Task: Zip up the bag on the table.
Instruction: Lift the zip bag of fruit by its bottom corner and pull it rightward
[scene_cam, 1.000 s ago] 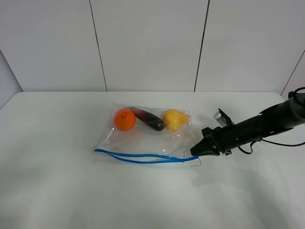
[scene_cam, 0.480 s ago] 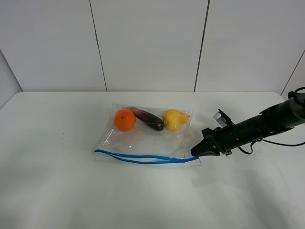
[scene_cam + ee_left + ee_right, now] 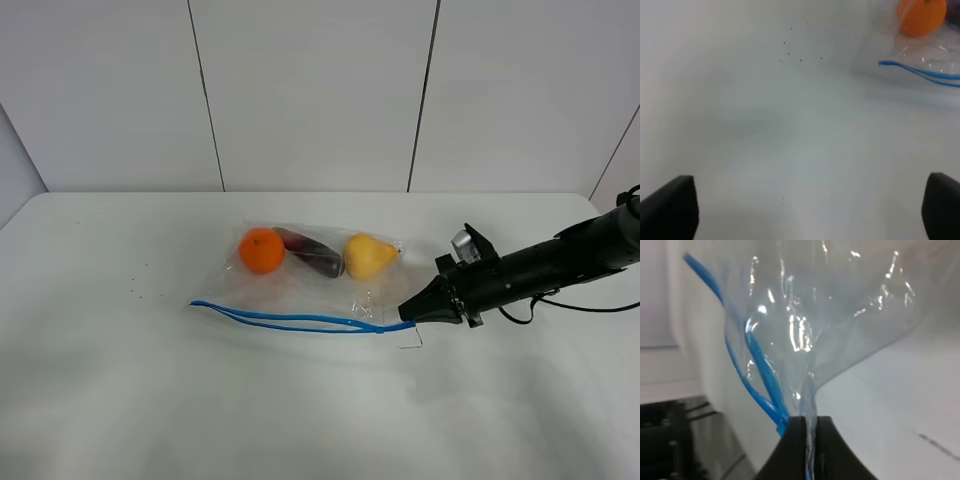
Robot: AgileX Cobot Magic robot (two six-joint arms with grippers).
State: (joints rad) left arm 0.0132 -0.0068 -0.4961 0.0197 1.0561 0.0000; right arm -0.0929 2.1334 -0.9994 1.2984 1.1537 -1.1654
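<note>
The clear bag lies on the white table, with an orange, a purple eggplant and a yellow pear inside. Its blue zipper strip runs along the near edge, its two sides apart. My right gripper is shut on the bag's right corner by the zipper's end; the right wrist view shows the plastic pinched between the fingertips. My left gripper is open above bare table, left of the bag; the orange and zipper end show there.
A few tiny dark specks lie on the table left of the bag. White wall panels stand behind the table's far edge. A black cable trails from the right arm.
My right gripper has pulled the bag's corner slightly up; the bag has stretched and the zipper's left end has shifted up and left. The fruit has barely moved.
</note>
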